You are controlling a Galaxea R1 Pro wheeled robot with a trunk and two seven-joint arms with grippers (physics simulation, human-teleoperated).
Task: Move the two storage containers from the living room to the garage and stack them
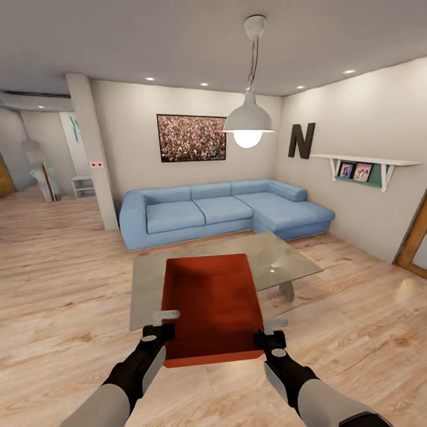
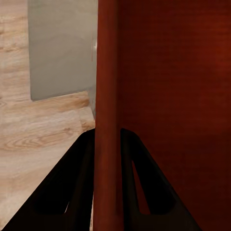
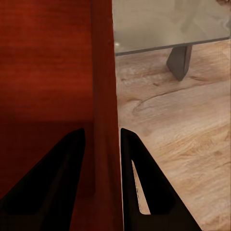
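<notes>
I am in the living room, and the garage is out of view. One orange-red storage container (image 1: 210, 302), open-topped and empty, hangs level between my arms over the near edge of the glass coffee table (image 1: 284, 261). My left gripper (image 1: 160, 332) is shut on its left wall (image 2: 107, 72), one finger inside and one outside (image 2: 107, 132). On the opposite side, my right gripper (image 1: 268, 339) is shut on the right wall (image 3: 103, 57) in the same way (image 3: 102, 131).
A blue corner sofa (image 1: 225, 207) stands behind the table, and a pendant lamp (image 1: 248, 121) hangs over it. A white pillar (image 1: 95, 160) rises at the left, with a passage beyond. Light wood-plank flooring (image 1: 65, 284) spreads to both sides. A wood-framed door (image 1: 418, 243) is at the right edge.
</notes>
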